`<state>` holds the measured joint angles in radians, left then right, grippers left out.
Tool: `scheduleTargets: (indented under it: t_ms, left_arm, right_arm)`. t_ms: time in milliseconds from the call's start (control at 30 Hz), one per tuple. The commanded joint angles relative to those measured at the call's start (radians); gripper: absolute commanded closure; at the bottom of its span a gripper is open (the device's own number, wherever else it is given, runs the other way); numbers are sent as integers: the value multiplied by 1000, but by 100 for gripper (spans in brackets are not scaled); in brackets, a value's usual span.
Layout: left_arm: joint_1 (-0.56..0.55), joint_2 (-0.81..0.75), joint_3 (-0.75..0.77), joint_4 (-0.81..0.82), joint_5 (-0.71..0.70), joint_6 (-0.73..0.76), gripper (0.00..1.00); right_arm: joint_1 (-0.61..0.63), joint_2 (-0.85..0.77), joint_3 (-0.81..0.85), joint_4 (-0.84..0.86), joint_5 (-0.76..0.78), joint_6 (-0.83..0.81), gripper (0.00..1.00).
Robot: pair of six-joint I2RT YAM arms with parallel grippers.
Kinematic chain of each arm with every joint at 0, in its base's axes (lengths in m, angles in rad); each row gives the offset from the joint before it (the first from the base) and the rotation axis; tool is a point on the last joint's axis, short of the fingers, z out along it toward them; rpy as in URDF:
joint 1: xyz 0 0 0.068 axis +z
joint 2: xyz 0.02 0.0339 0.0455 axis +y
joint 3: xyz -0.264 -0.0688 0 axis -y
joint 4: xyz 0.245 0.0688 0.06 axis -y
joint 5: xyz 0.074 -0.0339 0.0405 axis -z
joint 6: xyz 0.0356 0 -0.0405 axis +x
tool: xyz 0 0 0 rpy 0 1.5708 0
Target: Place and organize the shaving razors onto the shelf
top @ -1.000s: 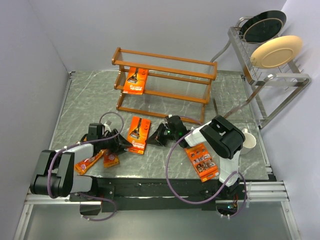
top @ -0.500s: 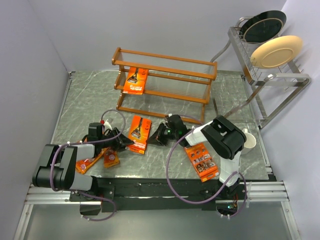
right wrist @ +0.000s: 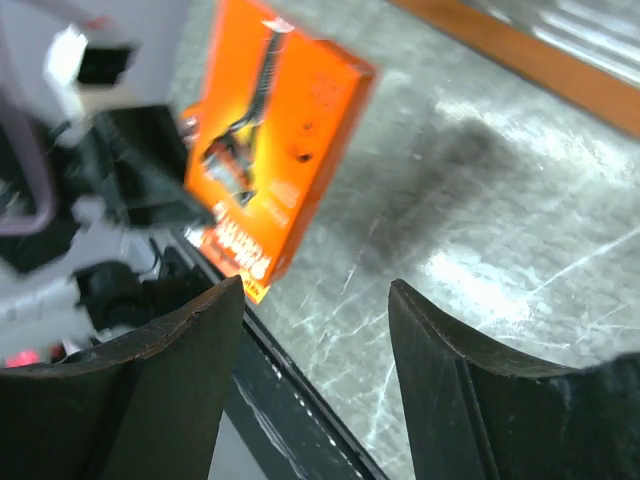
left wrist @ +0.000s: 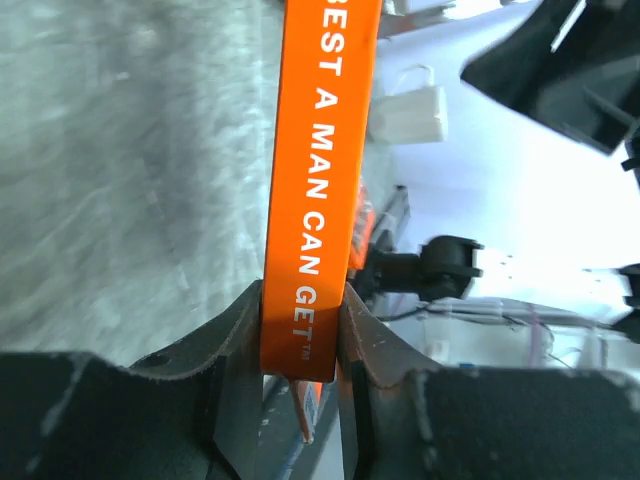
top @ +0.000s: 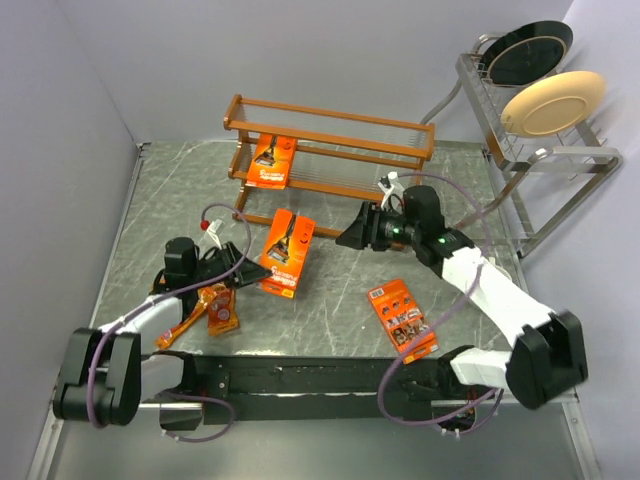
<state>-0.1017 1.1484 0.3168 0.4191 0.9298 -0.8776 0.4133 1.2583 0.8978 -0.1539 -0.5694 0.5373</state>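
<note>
Lifted off the table since a second ago, the card [top: 285, 248] stands pinched by its lower edge in your left claw [top: 252, 274]. Your right claw [top: 352, 233] has opened and hangs just beyond it, jaws apart. A second card [top: 272, 160] sits on the shelf [top: 330, 138].

Plain grey walls [top: 300, 50], marbled grey tabletop [top: 180, 200], steel plate rack [top: 575, 155]
</note>
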Motion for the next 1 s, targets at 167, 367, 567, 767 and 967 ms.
scheduleTargets:
  t_ms: [167,367,567,767,967]
  left_arm:
    - [-22,233,224,464,129,-435,99]
    - [-73,352,381,391,54,-492,99]
    - [-127,451,542,190,-45,-472,99]
    - [-164,517,648,43,-88,-451,99]
    - [-171,542,662,3,-114,-462,99]
  right_arm:
    - [50,-57,-97,137,-146,42,32]
    - [56,-27,-125,316,-127,169,31]
    - [58,33,-135,568,-52,374,30]
    - [56,56,-149,620,-9,483,30]
    - [55,134,-135,603,54,573,31]
